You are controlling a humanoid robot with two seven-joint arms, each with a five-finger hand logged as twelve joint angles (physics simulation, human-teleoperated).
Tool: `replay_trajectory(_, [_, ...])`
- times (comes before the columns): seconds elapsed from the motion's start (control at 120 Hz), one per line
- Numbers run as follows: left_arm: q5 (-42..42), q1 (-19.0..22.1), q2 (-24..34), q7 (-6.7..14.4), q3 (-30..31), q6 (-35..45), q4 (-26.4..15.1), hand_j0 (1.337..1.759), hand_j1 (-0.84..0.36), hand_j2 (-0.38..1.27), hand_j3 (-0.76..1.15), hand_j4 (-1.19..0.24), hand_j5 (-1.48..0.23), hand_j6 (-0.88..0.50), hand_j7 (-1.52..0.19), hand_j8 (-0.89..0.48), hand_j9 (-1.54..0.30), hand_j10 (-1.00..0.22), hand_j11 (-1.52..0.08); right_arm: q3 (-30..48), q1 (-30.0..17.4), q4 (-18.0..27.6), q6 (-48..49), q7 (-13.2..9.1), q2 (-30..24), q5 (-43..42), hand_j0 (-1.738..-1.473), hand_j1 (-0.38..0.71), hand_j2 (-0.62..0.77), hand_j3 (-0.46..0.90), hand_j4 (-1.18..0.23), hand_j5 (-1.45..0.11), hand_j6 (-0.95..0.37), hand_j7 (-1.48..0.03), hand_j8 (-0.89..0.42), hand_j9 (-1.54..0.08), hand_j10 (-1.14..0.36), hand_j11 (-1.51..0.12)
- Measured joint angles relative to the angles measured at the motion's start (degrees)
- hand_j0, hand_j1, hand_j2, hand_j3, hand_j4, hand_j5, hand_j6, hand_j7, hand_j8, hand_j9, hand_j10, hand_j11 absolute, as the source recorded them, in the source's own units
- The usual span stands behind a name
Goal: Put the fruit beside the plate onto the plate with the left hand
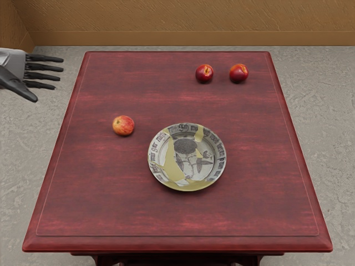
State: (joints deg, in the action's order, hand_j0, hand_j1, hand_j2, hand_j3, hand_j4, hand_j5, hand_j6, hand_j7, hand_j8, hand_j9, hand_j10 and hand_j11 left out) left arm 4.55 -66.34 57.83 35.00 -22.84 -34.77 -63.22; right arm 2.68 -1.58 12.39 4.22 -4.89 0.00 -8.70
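Nothing done yet. Left hand (28,71) sits off the table's far-left corner, fingers spread, empty. Target yellow-red round apple (123,125) lies on the dark red wooden table (100,194), just left of the patterned ceramic plate (161,166), which holds no fruit. Reach, grasp and placement all remain.

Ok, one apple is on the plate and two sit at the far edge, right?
No: the head view shows that apple beside the plate, on the table to its left, not touching. The other two are at the far edge.

Single head view, high above the table (111,210); downward slant toward the far wall (166,22); moderate distance
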Motion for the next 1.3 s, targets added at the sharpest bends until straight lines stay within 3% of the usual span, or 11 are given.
replay_trajectory(0.1, [0.23, -0.39, -0.83, 0.0, -0.18, -0.18, 1.0, 1.658, 0.32, 0.01, 0.0, -0.02, -0.03, -0.02, -0.03, -0.02, -0.03, -0.02, -0.03, 0.01, 0.0, 0.0, 0.0, -0.01, 0.0, -0.01, -1.658, -0.33, 0.0, 0.0, -0.02, -0.02, -0.02, -0.02, -0.02, -0.02, -0.02, -0.02])
replay_trajectory(0.167, [-1.53, -1.58, -6.03, 0.0, -0.17, -0.23, 1.29, 1.658, 0.33, 0.01, 0.0, -0.02, -0.03, -0.02, -0.03, -0.02, -0.03, -0.02, -0.03, 0.03, 0.0, 0.0, 0.0, -0.01, 0.0, -0.01, -1.658, -0.33, 0.0, 0.0, -0.02, -0.02, -0.02, -0.02, -0.02, -0.02, -0.02, -0.02])
replay_trajectory(0.35, [-24.17, -4.01, -19.29, 0.0, -0.34, 0.02, 0.66, 1.658, 0.32, 0.01, 0.0, -0.03, -0.03, -0.02, -0.03, -0.02, -0.03, -0.02, -0.03, 0.04, -0.01, 0.0, 0.0, -0.01, 0.0, -0.01, -1.658, -0.33, 0.0, 0.0, -0.02, -0.02, -0.02, -0.02, -0.02, -0.02, -0.02, -0.02])
replay_trajectory(0.517, [-46.11, -3.15, -19.42, 0.0, 2.9, 17.21, -10.91, 1.658, 0.31, 0.01, 0.0, -0.03, -0.04, -0.03, -0.04, -0.03, -0.04, -0.03, -0.04, 0.04, 0.0, 0.0, 0.0, -0.02, 0.0, -0.01, -1.658, -0.33, 0.0, 0.0, -0.02, -0.02, -0.02, -0.02, -0.02, -0.02, -0.02, -0.02])
replay_trajectory(0.658, [-57.97, -3.72, -24.11, 0.0, 7.87, 30.32, -14.84, 1.658, 0.31, 0.01, 0.0, -0.03, -0.04, -0.03, -0.04, -0.03, -0.04, -0.03, -0.04, 0.04, -0.01, 0.0, 0.0, -0.03, 0.0, -0.01, -1.658, -0.33, 0.0, 0.0, -0.02, -0.02, -0.02, -0.02, -0.02, -0.02, -0.02, -0.02])
replay_trajectory(0.783, [-61.53, -4.14, -29.7, 0.0, 13.9, 36.01, -15.78, 1.658, 0.31, 0.01, 0.0, -0.04, -0.04, -0.04, -0.04, -0.04, -0.04, -0.04, -0.04, 0.04, -0.01, 0.0, 0.0, -0.03, 0.0, 0.0, -1.658, -0.33, 0.0, 0.0, -0.02, -0.02, -0.02, -0.02, -0.02, -0.02, -0.02, -0.02])
replay_trajectory(0.908, [-63.06, -3.65, -30.2, 0.0, 17.68, 40.0, -16.03, 1.658, 0.3, 0.01, 0.0, -0.05, -0.06, -0.05, -0.06, -0.05, -0.06, -0.05, -0.06, 0.04, 0.0, 0.0, 0.0, -0.02, 0.0, -0.01, -1.658, -0.33, 0.0, 0.0, -0.02, -0.02, -0.02, -0.02, -0.02, -0.02, -0.02, -0.02])
replay_trajectory(1.067, [-65.32, -3.01, -30.97, 0.0, 19.5, 43.54, -16.02, 1.658, 0.25, 0.02, 0.0, -0.08, -0.1, -0.08, -0.1, -0.08, -0.1, -0.08, -0.1, 0.04, 0.0, 0.0, 0.0, -0.01, 0.0, -0.02, -1.658, -0.33, 0.0, 0.0, -0.02, -0.02, -0.02, -0.02, -0.02, -0.02, -0.02, -0.02])
replay_trajectory(1.3, [-65.98, -2.74, -32.95, 0.0, 21.18, 45.21, -15.81, 1.658, 0.09, 0.05, 0.0, -0.22, -0.28, -0.22, -0.28, -0.22, -0.28, -0.22, -0.28, 0.04, 0.0, 0.0, 0.0, -0.01, 0.0, -0.01, -1.658, -0.33, 0.0, 0.0, -0.02, -0.02, -0.02, -0.02, -0.02, -0.02, -0.02, -0.02])
